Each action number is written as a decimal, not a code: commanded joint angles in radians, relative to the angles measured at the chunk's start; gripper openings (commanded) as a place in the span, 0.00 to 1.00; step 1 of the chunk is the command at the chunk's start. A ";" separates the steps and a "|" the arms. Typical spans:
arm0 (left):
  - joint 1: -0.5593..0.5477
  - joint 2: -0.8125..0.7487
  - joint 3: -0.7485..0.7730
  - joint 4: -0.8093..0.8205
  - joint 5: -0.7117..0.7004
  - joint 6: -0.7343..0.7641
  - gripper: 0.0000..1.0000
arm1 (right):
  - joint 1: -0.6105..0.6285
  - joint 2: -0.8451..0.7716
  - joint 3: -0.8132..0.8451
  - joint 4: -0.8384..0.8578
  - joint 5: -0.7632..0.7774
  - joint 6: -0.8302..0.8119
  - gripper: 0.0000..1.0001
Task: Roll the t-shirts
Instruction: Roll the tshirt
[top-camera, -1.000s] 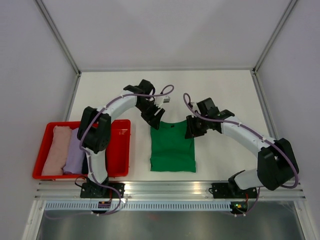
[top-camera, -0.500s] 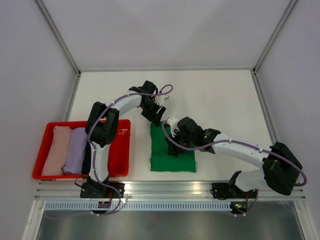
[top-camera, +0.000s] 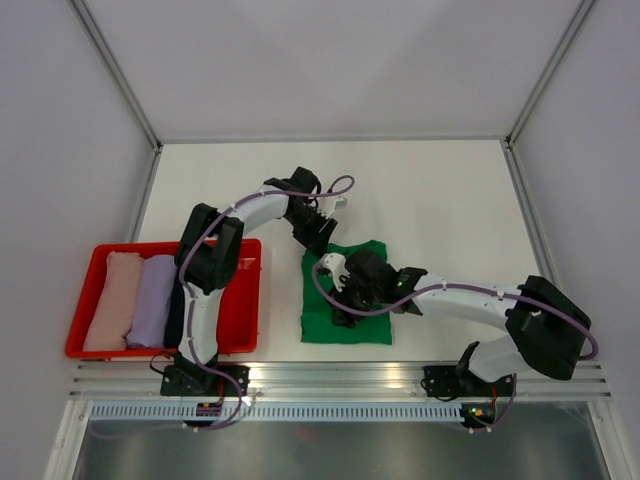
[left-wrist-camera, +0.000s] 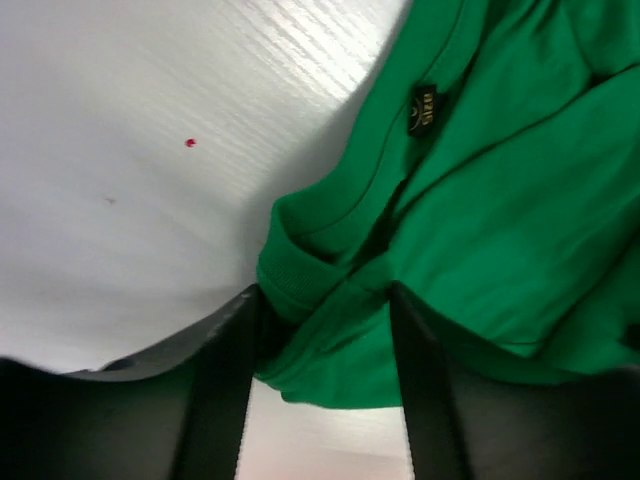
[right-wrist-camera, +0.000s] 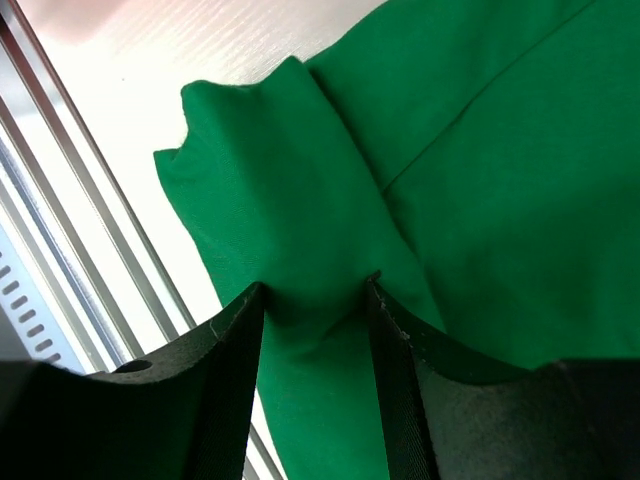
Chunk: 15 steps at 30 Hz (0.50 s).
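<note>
A bright green t-shirt (top-camera: 325, 325) lies on the white table in front of the arms, its far right corner lifted and rumpled. My left gripper (top-camera: 318, 240) is at the shirt's far left corner. In the left wrist view (left-wrist-camera: 325, 300) it is closing on a bunch of green fabric (left-wrist-camera: 500, 200) beside the collar label. My right gripper (top-camera: 345, 300) is low over the middle of the shirt. In the right wrist view (right-wrist-camera: 314, 290) it is part open around a fold of green cloth (right-wrist-camera: 480, 150). Pale pink (top-camera: 110, 300), lavender (top-camera: 148, 300) and black (top-camera: 172, 320) shirts lie rolled in the tray.
The shallow red tray (top-camera: 250, 300) stands at the left by the left arm's base. An aluminium rail (top-camera: 340, 375) runs along the near edge and shows just left of the right gripper (right-wrist-camera: 60, 150). White walls enclose the far and side edges.
My right gripper has swung from the shirt's far right corner down and left over the shirt's middle. My left gripper has shifted slightly, staying at the far left corner.
</note>
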 joint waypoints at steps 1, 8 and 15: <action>-0.007 0.062 -0.043 -0.006 0.017 0.032 0.53 | 0.003 0.034 -0.003 0.054 -0.052 -0.052 0.52; -0.007 0.054 -0.037 -0.006 0.048 0.038 0.02 | 0.004 0.087 0.011 0.006 -0.164 -0.119 0.50; -0.003 0.073 0.052 0.020 -0.072 0.028 0.02 | 0.003 0.141 0.078 -0.112 -0.213 -0.146 0.45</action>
